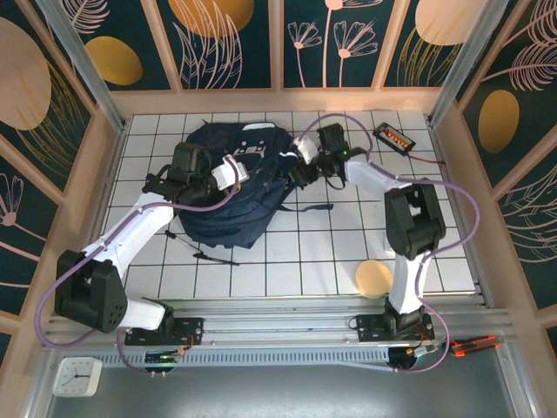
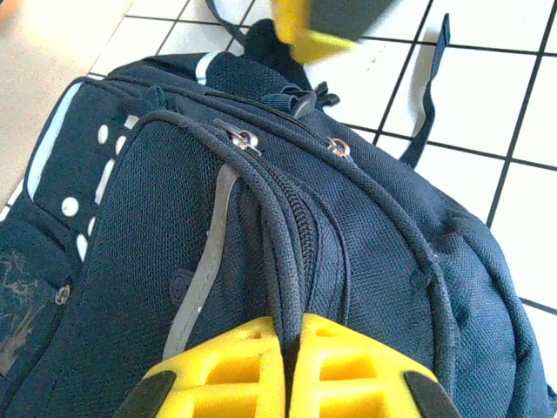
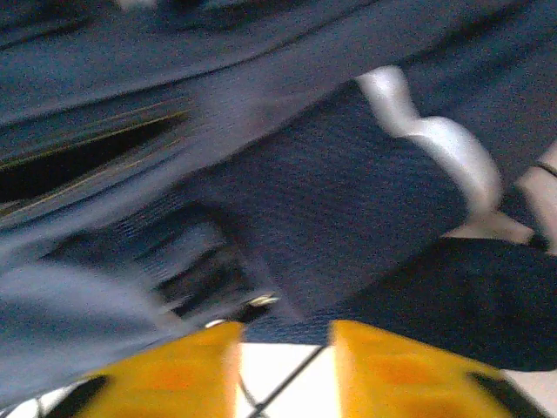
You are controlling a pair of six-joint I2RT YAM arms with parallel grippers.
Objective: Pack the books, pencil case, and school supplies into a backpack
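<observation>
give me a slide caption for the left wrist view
The left gripper pinches shut on a zipped seam ridge of the navy backpack lying on the white tiled table.

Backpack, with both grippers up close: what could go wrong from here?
1. The left gripper pinches only a thin zip ridge of the backpack; a pull might slip it free.
2. The right gripper is open close to the fabric in a blurred view; it might snag the loose strap instead of a zip.

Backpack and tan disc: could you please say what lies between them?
Just bare white table tiles, between backpack and tan disc, in the top external view.
</observation>
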